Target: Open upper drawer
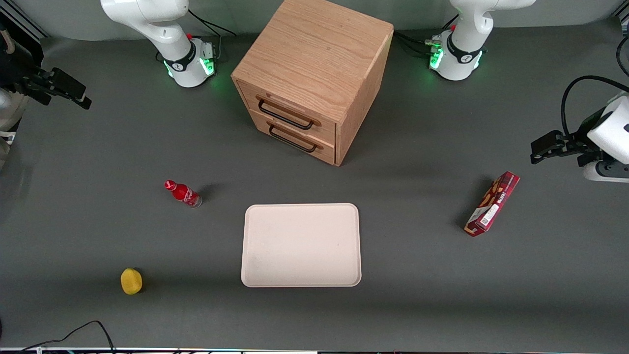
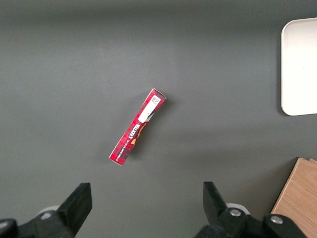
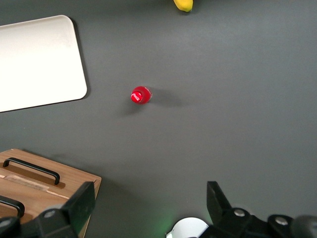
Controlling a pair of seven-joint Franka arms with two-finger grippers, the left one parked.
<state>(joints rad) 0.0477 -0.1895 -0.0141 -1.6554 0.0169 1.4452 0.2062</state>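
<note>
The light-oak cube cabinet [image 1: 314, 54] stands on the grey table between the two arm bases. Its upper drawer [image 1: 295, 109] is shut, flush with the cabinet front, and its thin black bar handle [image 1: 285, 116] is above the matching handle of the bottom drawer [image 1: 294, 140]. My right gripper [image 1: 73, 93] hangs above the table at the working arm's end, well away from the cabinet. It is open and empty, with its fingers wide apart in the right wrist view [image 3: 148, 198]. That view also shows the cabinet front [image 3: 49, 186] with both handles.
A pale tray [image 1: 300, 245] lies nearer the front camera than the cabinet. A small red bottle [image 1: 183, 193] stands beside it toward the working arm's end, and a yellow lemon [image 1: 131, 281] lies nearer the camera. A red snack box [image 1: 492, 203] lies toward the parked arm's end.
</note>
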